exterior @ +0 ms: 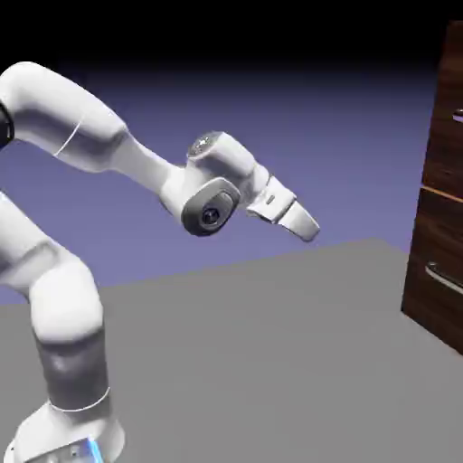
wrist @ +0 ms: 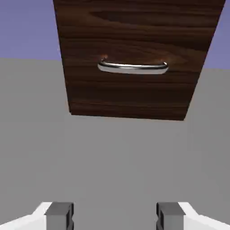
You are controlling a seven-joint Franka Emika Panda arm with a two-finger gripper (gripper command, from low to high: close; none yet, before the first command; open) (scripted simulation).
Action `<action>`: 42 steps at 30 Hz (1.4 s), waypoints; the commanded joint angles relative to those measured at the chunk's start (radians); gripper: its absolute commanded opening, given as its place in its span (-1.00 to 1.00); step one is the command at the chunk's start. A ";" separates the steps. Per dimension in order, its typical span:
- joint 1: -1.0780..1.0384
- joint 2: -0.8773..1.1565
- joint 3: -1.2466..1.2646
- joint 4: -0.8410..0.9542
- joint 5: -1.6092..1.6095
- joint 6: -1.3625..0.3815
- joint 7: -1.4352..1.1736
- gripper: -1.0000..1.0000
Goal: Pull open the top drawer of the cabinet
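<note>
exterior view set off to one side, facing across my arm to the cabinet (exterior: 439, 217) cut by its right edge, hand view on my pincer (wrist: 115, 216), looking toward the cabinet's lower front, both sharing a lower handle (wrist: 133, 68)

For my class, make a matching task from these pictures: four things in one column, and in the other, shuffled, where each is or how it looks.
Things
1. Gripper
2. Lower handle
3. Cabinet
4. Floor surface

Descriptions
A. Plain grey, below the arm
B. Dark brown wood grain, at the exterior view's right edge
C. Open, nothing between its fingertips
D. Silver bar, on the front below the light seam

Right pairs: 1-C, 2-D, 3-B, 4-A
</note>
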 commanded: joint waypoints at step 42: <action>-0.028 1.073 -0.084 1.383 -0.256 0.443 1.827 0.00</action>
